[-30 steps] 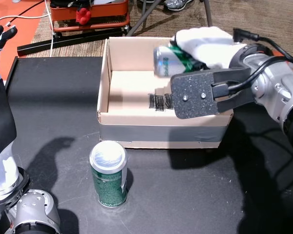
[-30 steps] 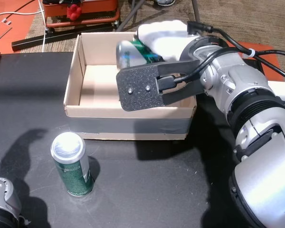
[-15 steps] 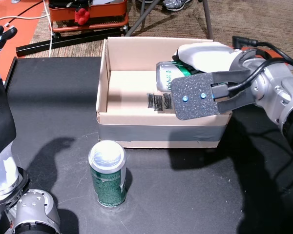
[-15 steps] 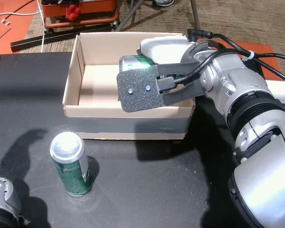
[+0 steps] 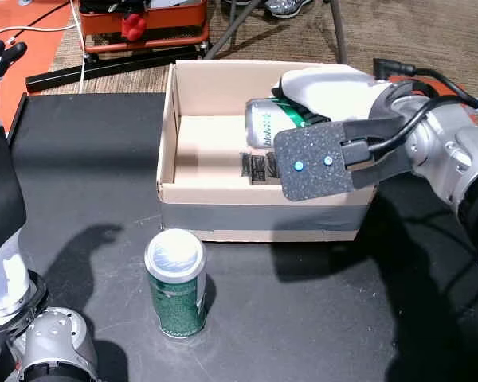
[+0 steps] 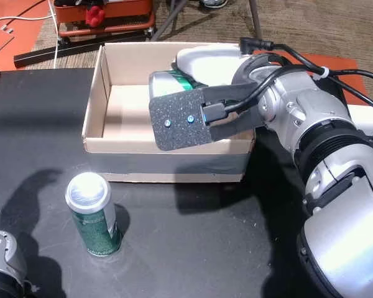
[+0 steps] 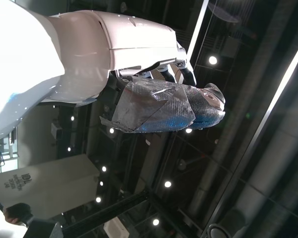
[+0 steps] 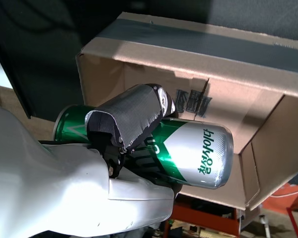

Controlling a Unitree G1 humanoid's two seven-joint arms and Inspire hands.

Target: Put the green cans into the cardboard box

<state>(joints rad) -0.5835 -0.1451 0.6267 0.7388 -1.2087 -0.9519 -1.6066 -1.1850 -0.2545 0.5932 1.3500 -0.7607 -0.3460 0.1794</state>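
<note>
My right hand (image 5: pixel 331 86) is shut on a green and silver can (image 5: pixel 264 123), which lies on its side low inside the cardboard box (image 5: pixel 167 127), toward its right end. The right wrist view shows the thumb (image 8: pixel 131 116) wrapped over this can (image 8: pixel 193 148) with the box (image 8: pixel 228 64) floor behind it. In both head views a second green can (image 5: pixel 175 286) stands upright on the black table in front of the box's left corner. My left hand (image 5: pixel 0 60) is raised at the far left, away from both cans, and in the left wrist view this hand (image 7: pixel 164 106) holds nothing.
A black plate (image 5: pixel 319 163) on my right wrist hides the box's front right part. Beyond the table lie an orange device (image 5: pixel 143 24), a black bar (image 5: pixel 95 72) and metal legs on carpet. The black table (image 5: pixel 303 318) extends in front of the box.
My right hand barely moved with the can in the box. The standing can and the left arm stayed put.
</note>
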